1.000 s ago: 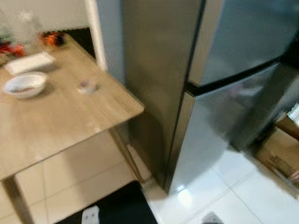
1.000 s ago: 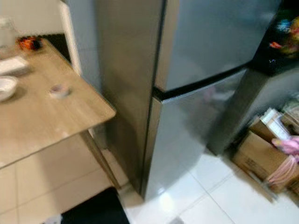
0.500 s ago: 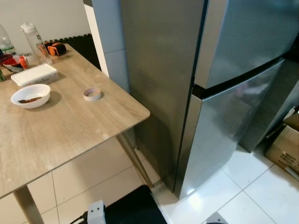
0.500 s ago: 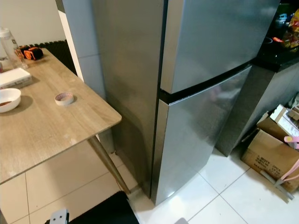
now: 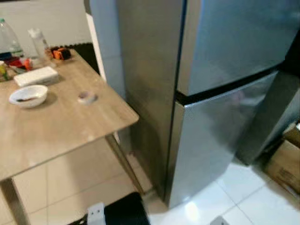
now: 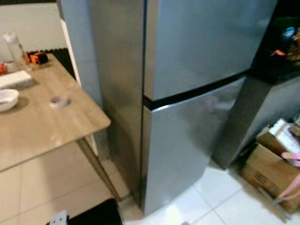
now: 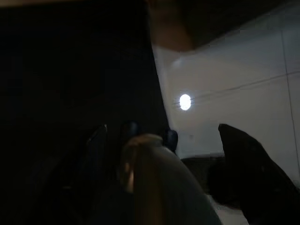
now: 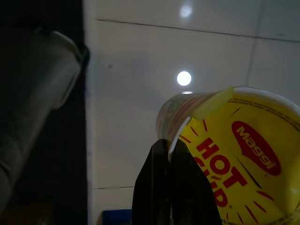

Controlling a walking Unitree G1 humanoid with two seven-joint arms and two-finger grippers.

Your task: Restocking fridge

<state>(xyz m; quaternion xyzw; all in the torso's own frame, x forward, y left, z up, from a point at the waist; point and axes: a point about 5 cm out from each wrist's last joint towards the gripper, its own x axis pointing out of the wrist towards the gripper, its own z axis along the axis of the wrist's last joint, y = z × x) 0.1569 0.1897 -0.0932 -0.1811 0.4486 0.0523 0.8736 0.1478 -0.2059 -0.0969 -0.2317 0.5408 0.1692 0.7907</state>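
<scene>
Fridge (image 5: 220, 93) standing shut just beside table (image 5: 61, 126), right gripper (image 8: 171, 154) pinching noodle cup (image 8: 234, 159) by its rim over tiled floor; squaring up, freeing a door-opening hand, left gripper's grip unclear.

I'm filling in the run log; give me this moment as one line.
phase: facing fridge | fridge doors: closed | right gripper: shut on noodle cup | left gripper: hangs idle | table: beside fridge
</scene>
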